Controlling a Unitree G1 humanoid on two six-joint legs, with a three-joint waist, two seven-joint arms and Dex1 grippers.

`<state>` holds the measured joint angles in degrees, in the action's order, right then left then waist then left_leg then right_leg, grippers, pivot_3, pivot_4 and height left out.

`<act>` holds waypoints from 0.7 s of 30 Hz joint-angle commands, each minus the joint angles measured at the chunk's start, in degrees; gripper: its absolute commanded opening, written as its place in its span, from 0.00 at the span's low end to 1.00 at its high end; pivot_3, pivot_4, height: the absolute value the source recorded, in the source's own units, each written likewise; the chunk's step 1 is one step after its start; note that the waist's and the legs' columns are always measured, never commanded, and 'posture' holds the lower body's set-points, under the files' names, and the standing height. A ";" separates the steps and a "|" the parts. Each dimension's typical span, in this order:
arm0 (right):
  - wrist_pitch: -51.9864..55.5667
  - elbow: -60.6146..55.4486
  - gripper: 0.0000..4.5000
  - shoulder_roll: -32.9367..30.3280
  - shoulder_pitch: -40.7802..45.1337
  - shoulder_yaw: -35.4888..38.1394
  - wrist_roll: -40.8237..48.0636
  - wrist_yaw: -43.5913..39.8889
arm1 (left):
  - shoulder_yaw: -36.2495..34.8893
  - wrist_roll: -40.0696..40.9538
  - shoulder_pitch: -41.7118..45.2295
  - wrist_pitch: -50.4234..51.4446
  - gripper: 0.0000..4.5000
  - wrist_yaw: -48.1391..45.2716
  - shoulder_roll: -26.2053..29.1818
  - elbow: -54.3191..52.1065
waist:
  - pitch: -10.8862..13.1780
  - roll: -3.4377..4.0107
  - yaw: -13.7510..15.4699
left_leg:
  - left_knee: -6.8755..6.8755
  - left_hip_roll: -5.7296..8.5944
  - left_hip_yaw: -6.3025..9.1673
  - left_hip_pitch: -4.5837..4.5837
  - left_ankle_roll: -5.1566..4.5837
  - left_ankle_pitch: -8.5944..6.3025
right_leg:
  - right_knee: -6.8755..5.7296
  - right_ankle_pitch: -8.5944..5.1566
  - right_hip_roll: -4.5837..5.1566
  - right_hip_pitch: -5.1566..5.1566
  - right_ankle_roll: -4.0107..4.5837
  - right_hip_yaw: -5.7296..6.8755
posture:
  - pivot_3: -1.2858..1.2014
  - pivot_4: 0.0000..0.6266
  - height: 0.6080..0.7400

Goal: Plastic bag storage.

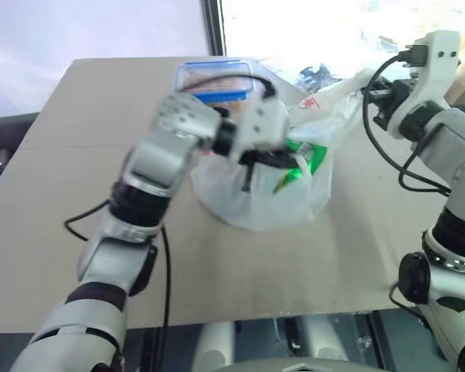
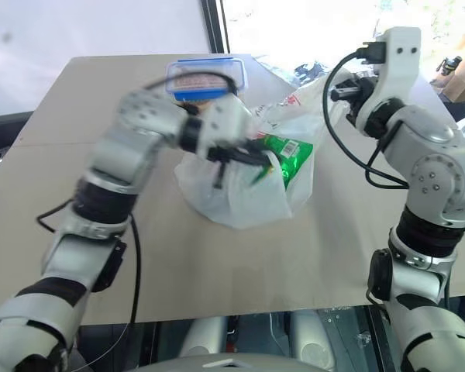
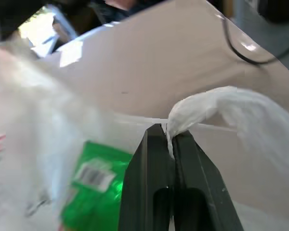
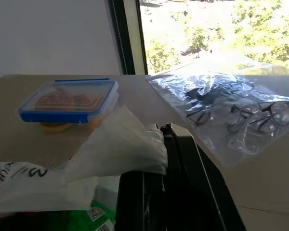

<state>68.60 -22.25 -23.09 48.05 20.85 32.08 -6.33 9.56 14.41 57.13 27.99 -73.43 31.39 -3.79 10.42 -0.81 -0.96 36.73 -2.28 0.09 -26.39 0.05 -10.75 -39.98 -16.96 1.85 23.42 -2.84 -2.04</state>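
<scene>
Translucent white plastic bag (image 1: pixel 256 194) standing near the middle of the tan desk (image 1: pixel 77 194), mouth pulled open between two held handles. Red lettering visible on its upper side. Shiny green snack packet (image 2: pixel 287 159) lying inside the bag, barcode label showing through the opening.

Left end effector (image 3: pixel 167 137) clamped together on a twisted strip of the bag's handle, black fingers (image 3: pixel 144 163) pressed flat with the white film pinched between them; from the head views, placed over the bag's near-left rim and blurred. Right end effector (image 4: pixel 166 132) clamped on the bag's other handle, film bunched against its closed fingers, held up beyond the bag's far-right corner with the handle stretched taut toward it.

Blue-lidded clear food container (image 4: pixel 70 98) resting on the desk just behind the bag, orange-brown contents seen through the lid, something yellow under its near edge. Clear silvery plastic wrap (image 4: pixel 231 115) with dark wiry contents lying on the desk behind the bag, to the right of the container, near the window. Black cable (image 1: pixel 167 263) trailing across the desk in front of the bag, by the left arm.
</scene>
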 commanded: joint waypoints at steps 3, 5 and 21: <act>-1.40 1.12 0.00 -2.32 1.56 5.33 1.80 -0.68 | -12.76 4.52 1.21 8.08 0.02 17.66 -3.50 -0.30 | 0.00 0.00 0.31 | 0.15 0.01 0.11 0.00 -0.01 0.00 | 0.00 0.01 0.03 -0.12 -0.01 0.15 | 0.52 0.24 1.00; -1.23 2.17 0.00 -1.90 3.85 8.33 3.73 -0.33 | -19.48 6.71 4.58 6.39 0.02 27.31 -8.29 4.00 | 0.01 -0.01 0.39 | 0.23 0.02 0.15 0.00 -0.01 -0.01 | -0.03 0.01 0.05 -0.17 -0.02 0.20 | 0.52 0.24 1.00; 2.15 11.70 0.00 -8.72 28.53 20.89 25.41 11.61 | -33.49 12.67 25.87 -6.33 0.02 45.56 -7.74 34.91 | 0.03 -0.03 0.49 | 0.30 0.14 0.21 -0.43 0.17 0.10 | 0.07 0.02 0.20 0.01 -0.03 0.40 | 0.52 0.24 1.00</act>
<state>71.13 -8.93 -29.25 75.84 40.26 55.72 4.05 -23.99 26.35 80.30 24.19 -27.08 22.57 32.32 10.46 -0.84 -0.47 37.03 -2.14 0.30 -26.82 0.22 -10.65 -39.91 -16.94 2.05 23.44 -2.87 -1.64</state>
